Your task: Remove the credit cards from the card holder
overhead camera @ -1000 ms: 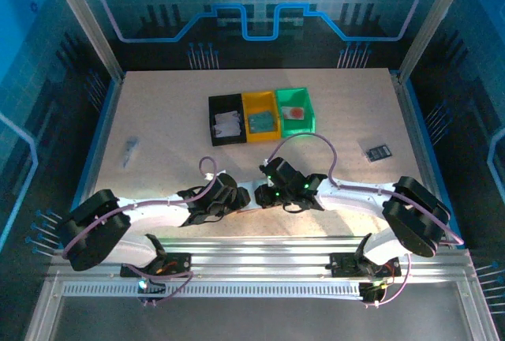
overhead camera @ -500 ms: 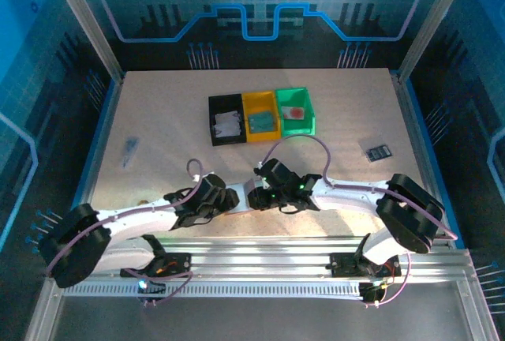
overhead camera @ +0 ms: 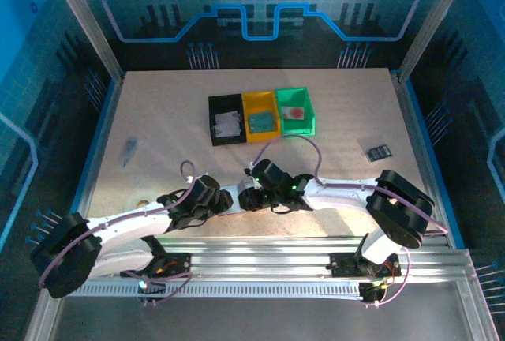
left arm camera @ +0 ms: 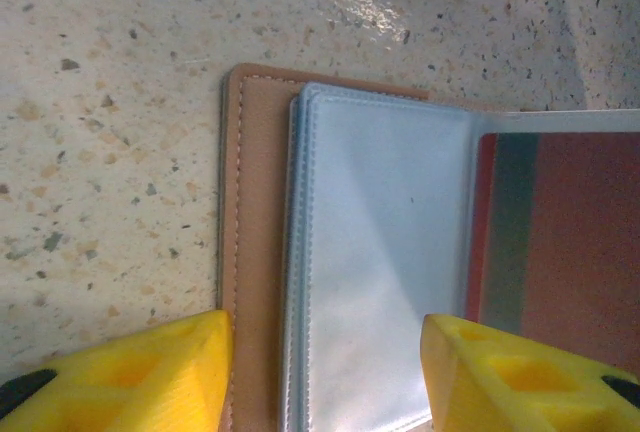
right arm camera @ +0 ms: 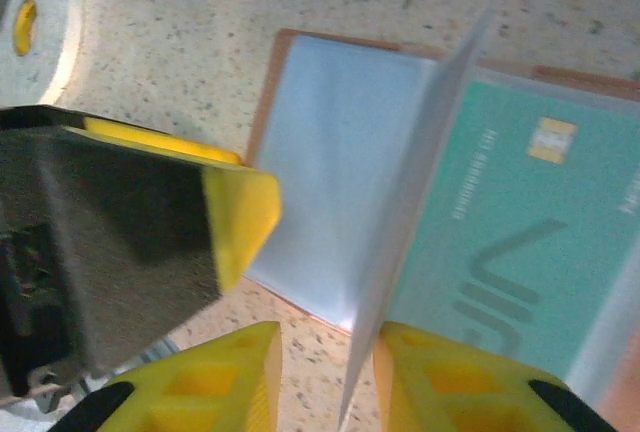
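The card holder (left arm camera: pixel 250 252) lies open on the table near the front edge, its tan leather rim showing beside pale blue clear pockets (left arm camera: pixel 380 262). A reddish credit card (left arm camera: pixel 570 242) sits in one pocket and a teal credit card (right arm camera: pixel 520 242) in another. My left gripper (left arm camera: pixel 325 382) is open, its yellow fingers astride a clear pocket. My right gripper (right arm camera: pixel 325 382) is open too, with an upright clear pocket leaf (right arm camera: pixel 420 212) between its fingers, close to the right one. In the top view both grippers, left (overhead camera: pixel 219 199) and right (overhead camera: pixel 246 197), meet over the holder (overhead camera: pixel 232 200).
Three bins stand mid-table: a black bin (overhead camera: pixel 213 112) with pale items, a yellow bin (overhead camera: pixel 260 101) with a teal card, and a green bin (overhead camera: pixel 308 116) with a reddish card. A small dark object (overhead camera: pixel 379 151) lies right, a grey one (overhead camera: pixel 130 151) left.
Both grippers have shifted left along the near edge of the table over the holder. The right gripper's jaws have opened from nearly shut, and the left arm has swung left.
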Motion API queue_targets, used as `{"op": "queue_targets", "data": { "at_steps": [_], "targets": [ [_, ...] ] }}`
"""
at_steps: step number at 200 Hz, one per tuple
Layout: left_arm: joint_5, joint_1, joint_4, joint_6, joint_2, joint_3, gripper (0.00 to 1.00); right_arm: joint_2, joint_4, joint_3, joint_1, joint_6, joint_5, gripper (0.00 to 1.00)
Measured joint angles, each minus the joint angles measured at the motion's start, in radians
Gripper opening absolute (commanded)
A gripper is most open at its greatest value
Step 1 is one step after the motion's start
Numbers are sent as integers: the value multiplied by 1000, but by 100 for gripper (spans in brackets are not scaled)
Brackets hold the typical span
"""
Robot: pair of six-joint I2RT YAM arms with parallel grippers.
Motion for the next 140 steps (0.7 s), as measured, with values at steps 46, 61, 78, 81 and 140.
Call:
{"op": "queue_targets", "data": {
  "at_steps": [46, 61, 78, 81, 140],
  "targets": [
    [-10, 10, -84, 0, -160, -12, 55, 26, 15, 39, 16, 0, -7, 31],
    [-19, 11, -109, 0, -226, -12, 56, 39, 18, 52, 22, 0, -10, 31],
    [-29, 14, -150, 0, -294, -12, 57, 54, 27, 64, 33, 0, -16, 31],
    [-31, 15, -158, 0, -303, -12, 57, 57, 28, 66, 34, 1, -16, 31],
    [-63, 31, -265, 2, -383, -11, 58, 94, 47, 92, 53, 8, -19, 32]
  ]
}}
